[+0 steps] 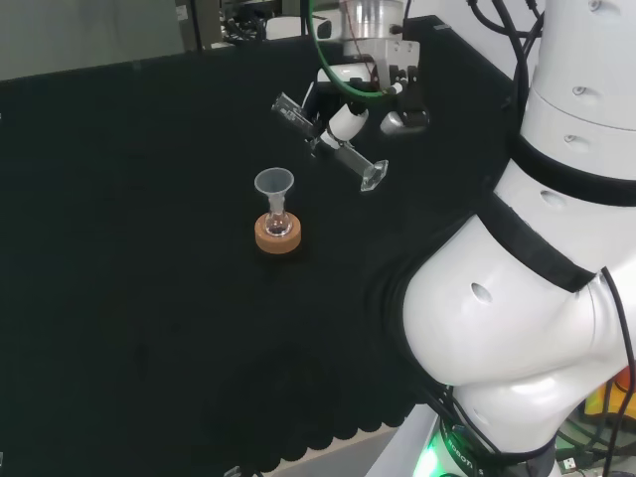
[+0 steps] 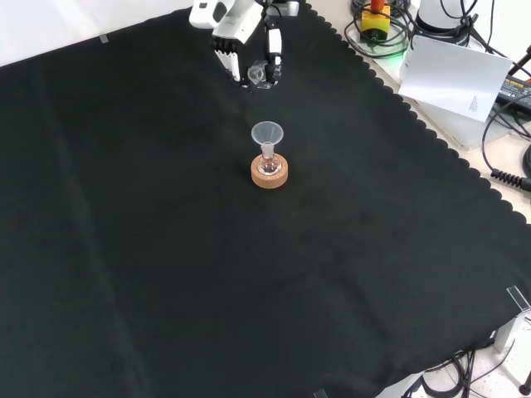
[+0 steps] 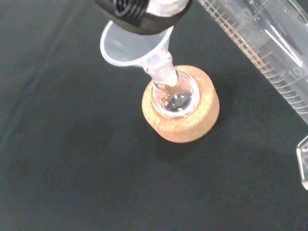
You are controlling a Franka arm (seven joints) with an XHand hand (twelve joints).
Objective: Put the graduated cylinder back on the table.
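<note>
My hand (image 1: 348, 119) holds a clear graduated cylinder (image 1: 333, 144) in the air, its fingers curled round the middle of the tube. The cylinder lies tilted, its foot (image 1: 374, 176) lower and toward the arm in the head view, its mouth (image 1: 285, 106) higher. In the front view the hand (image 2: 249, 37) hangs above the cloth behind the flask, with the cylinder (image 2: 259, 76) between its fingers. Close by in the wrist view runs the cylinder's marked wall (image 3: 260, 53), with a finger (image 3: 139, 12) beside it.
A small round flask (image 1: 277, 223) with a clear funnel (image 1: 273, 185) in its neck sits on a cork ring (image 1: 278, 237) below and left of the hand in the head view. The flask (image 3: 175, 96) is clear. The black cloth (image 2: 166, 274) spreads around it.
</note>
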